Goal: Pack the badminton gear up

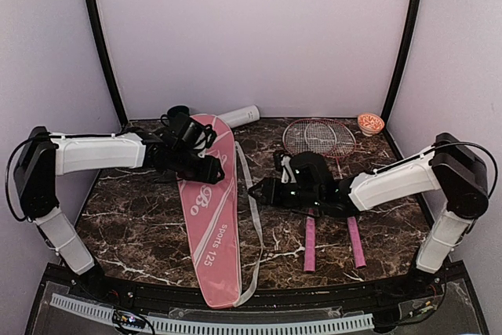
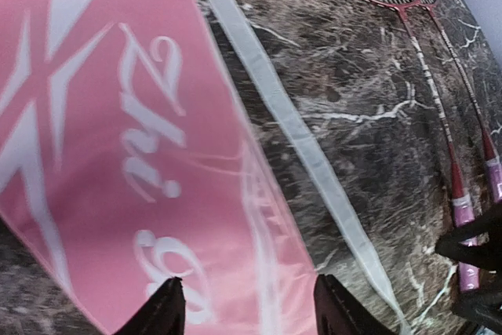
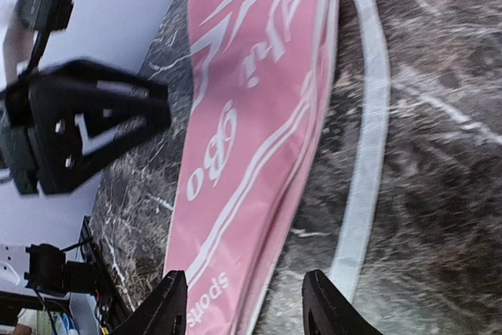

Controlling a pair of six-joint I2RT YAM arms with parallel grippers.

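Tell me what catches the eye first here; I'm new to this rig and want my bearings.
The long pink bag with white lettering dominates, lying down the middle of the dark marble table. The left gripper and right gripper are open at its two sides. Right of it lie two red-framed rackets, heads toward the table's far edge.

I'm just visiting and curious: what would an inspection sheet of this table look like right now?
Surface: dark veined marble table.
Job's things: pink bag flat mid-table, its white strap loose; two rackets to its right; white tube at the back; shuttlecocks not seen.
Clutter: orange bowl back right; dark mug partly hidden behind the left arm.
Hands: left hand and right hand open over the bag, holding nothing.
Cables: black cables along both arms.
Surroundings: pale walls, black corner poles.
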